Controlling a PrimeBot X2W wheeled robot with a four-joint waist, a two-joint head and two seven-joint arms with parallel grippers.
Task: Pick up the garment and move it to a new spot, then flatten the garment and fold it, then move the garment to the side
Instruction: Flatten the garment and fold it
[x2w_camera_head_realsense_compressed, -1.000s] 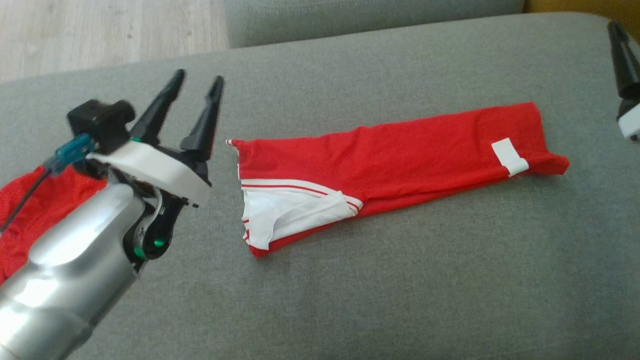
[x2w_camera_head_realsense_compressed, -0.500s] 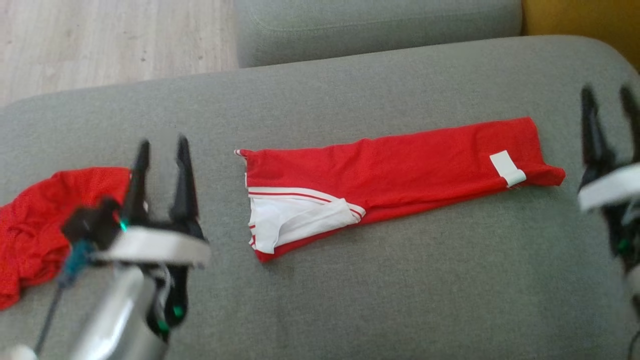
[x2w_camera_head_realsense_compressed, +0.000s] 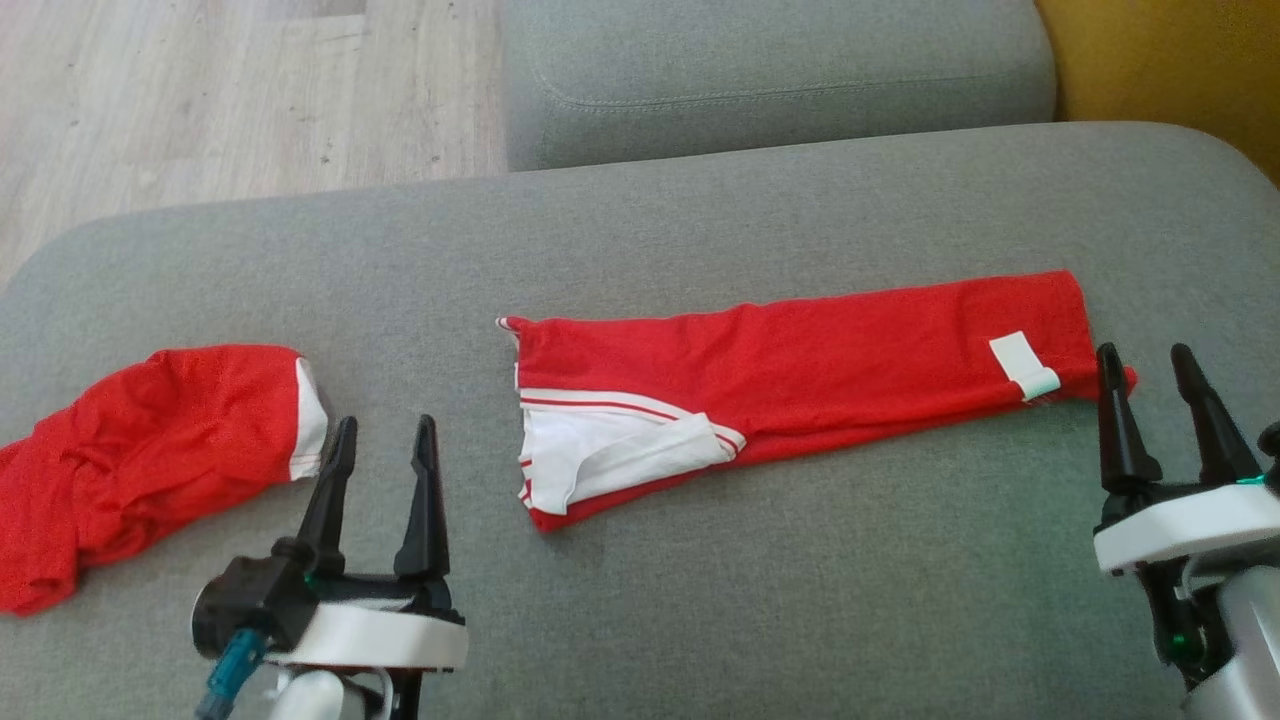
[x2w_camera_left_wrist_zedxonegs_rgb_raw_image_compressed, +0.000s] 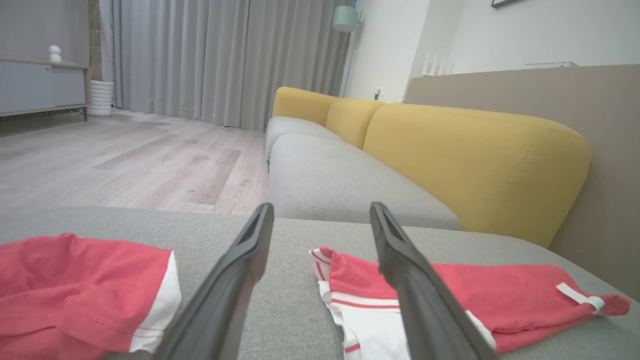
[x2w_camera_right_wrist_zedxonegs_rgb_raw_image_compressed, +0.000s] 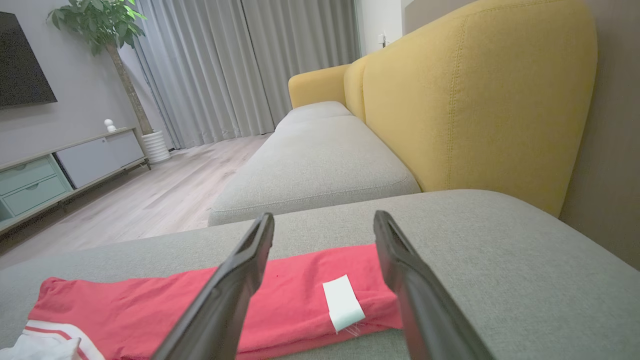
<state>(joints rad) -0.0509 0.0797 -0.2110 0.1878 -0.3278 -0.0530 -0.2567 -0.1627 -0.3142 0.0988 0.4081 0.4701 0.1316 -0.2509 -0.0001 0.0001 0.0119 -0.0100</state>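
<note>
Wide open and empty at the left gripper (x2w_camera_head_realsense_compressed: 386, 425), poised low over bare cushion (x2w_camera_head_realsense_compressed: 700, 600), between the heap (x2w_camera_head_realsense_compressed: 150, 450) and the garment (x2w_camera_head_realsense_compressed: 800, 370). Same at the right gripper (x2w_camera_head_realsense_compressed: 1143, 352): spread full, gripping nothing, tips just beside the garment's right end, near the tag (x2w_camera_head_realsense_compressed: 1022, 362).

Lying flat mid-cushion as a long red strip, folded lengthwise. White-lined, red-striped end toward the left gripper, tagged end toward the right. Touched by neither gripper.

Probably light, soft and limp: likely to sag and fall open if lifted by one point. Not fragile. Unlikely to slip on the woven cushion, more apt to drag and bunch. Best taken at both short ends together, pinching through all layers at the corners and keeping it taut between the arms. Better left alone: the loose white flap at the left end, apt to peel open.

Counted: two grippers, two fingers each. Two red garments, one folded, one crumpled. One tag. Two grey cushions, one underneath and a far cushion (x2w_camera_head_realsense_compressed: 780, 90) beyond. One yellow backrest (x2w_camera_head_realsense_compressed: 1180, 70), at the upper right.
</note>
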